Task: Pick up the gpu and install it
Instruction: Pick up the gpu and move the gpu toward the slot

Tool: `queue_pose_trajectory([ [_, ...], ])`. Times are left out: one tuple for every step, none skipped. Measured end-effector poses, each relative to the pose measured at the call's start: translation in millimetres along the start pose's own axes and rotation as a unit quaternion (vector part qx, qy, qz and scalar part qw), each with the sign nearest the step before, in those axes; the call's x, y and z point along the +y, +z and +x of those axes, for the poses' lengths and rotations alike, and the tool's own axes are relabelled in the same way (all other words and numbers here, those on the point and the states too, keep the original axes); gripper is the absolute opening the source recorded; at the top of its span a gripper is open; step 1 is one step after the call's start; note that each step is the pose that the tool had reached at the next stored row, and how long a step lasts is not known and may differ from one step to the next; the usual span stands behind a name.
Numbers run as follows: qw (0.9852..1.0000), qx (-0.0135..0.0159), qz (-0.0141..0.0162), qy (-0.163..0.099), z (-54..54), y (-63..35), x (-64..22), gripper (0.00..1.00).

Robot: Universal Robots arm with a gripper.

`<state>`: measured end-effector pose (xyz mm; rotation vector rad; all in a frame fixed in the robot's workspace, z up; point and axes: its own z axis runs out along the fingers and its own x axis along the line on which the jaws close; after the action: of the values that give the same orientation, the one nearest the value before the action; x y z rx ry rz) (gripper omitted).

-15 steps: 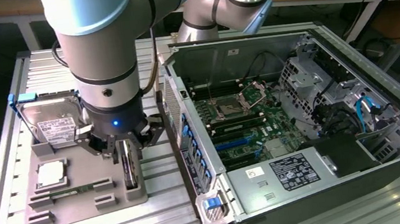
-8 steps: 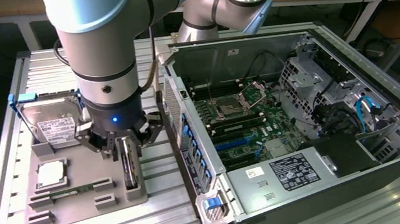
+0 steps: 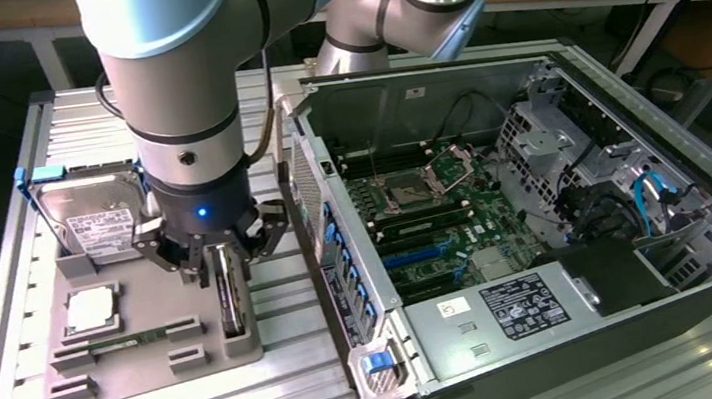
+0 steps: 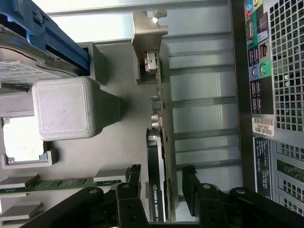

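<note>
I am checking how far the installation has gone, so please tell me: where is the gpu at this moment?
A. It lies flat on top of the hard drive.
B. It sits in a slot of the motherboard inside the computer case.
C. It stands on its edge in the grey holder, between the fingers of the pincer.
C: the gpu stands edge-on in the grey holder, outside the computer case, with the open pincer straddling it.

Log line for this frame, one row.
stage: pick | gripper: open, fingers either side of gpu | gpu: edge-on in gray tray | computer case: open
</note>
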<state>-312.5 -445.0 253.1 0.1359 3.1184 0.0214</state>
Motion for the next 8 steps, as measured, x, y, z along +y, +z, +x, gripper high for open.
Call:
queue_pose_trajectory([
  [1.0, -0.0001, 0.0012, 0.0, 0.2, 0.3, 0.3, 0.48],
  [1.0, -0.0003, 0.0022, 0.0, 0.4, 0.7, 0.6, 0.48],
  [1.0, -0.0005, 0.0044, 0.0, 0.8, 1.4, 1.3, 0.48],
  [1.0, -0.0006, 0.0066, 0.0, 1.2, 2.1, 1.8, 0.48],
  [1.0, -0.0008, 0.0087, 0.0, 1.5, 2.6, 2.0, 0.48],
  [0.9999, -0.001, 0.0104, 0.0, 1.8, 3.0, 2.1, 0.48],
  [0.9999, -0.001, 0.0116, 0.0, 1.9, 3.1, 2.1, 0.48],
  [0.9999, -0.0012, 0.0132, 0.0, 1.9, 3.4, 2.1, 0.48],
])
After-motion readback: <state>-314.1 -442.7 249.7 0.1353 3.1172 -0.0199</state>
